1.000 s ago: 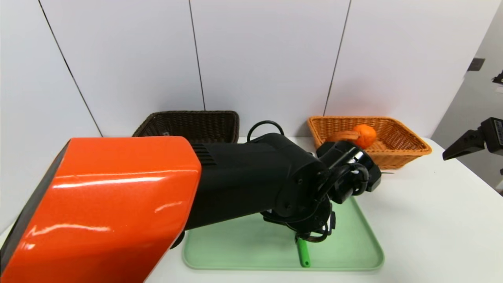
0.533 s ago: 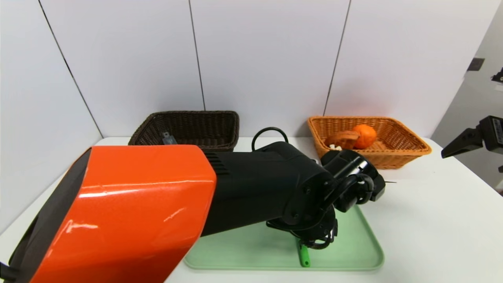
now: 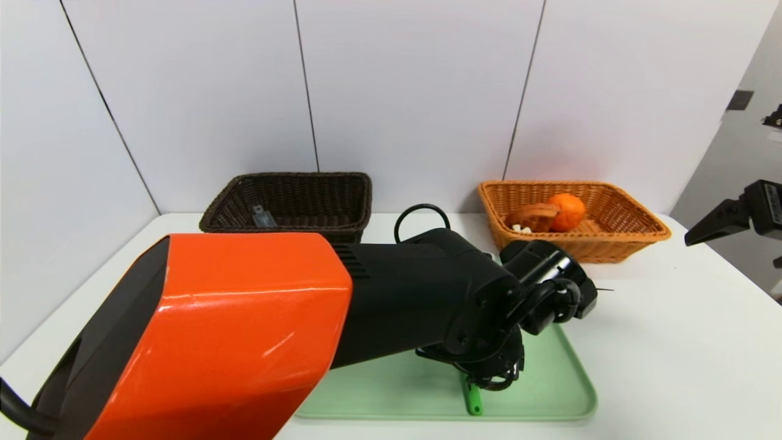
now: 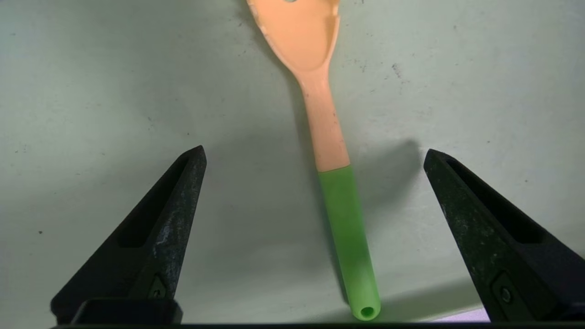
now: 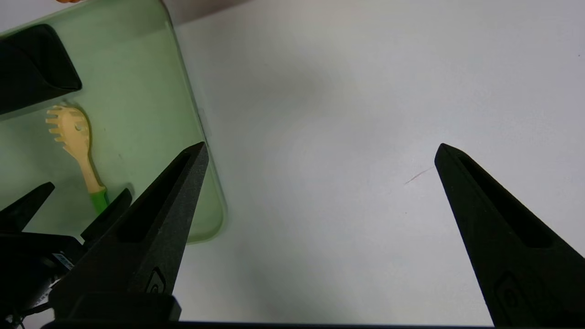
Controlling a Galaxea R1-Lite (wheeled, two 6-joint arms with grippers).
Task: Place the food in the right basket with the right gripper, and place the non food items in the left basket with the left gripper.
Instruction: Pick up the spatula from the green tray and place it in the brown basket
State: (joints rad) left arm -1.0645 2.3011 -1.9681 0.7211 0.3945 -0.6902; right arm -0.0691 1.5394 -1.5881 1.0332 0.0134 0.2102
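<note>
A yellow pasta fork (image 4: 327, 114) with a green handle (image 3: 471, 400) lies flat on the pale green tray (image 3: 550, 391). My left gripper (image 4: 314, 153) hangs open just above it, one jaw on each side of the shaft and apart from it. In the head view the left arm's black wrist hides those jaws. The dark brown left basket (image 3: 293, 178) holds a grey case (image 3: 263, 216). In the orange-tan right basket (image 3: 635, 235) lie the orange fruit (image 3: 566, 211) and the tart slice (image 3: 533, 217). My right gripper (image 5: 321, 147) is open and empty over bare table.
The white table (image 3: 672, 342) runs right of the tray, with the right gripper (image 3: 702, 232) raised at its far right edge. The right wrist view shows the tray's corner (image 5: 205, 228), the pasta fork (image 5: 75, 137) and the left gripper (image 5: 87, 189). A white panelled wall stands behind the baskets.
My left arm has swung lower and further right over the tray, uncovering the left basket and the grey case. The right gripper has barely moved.
</note>
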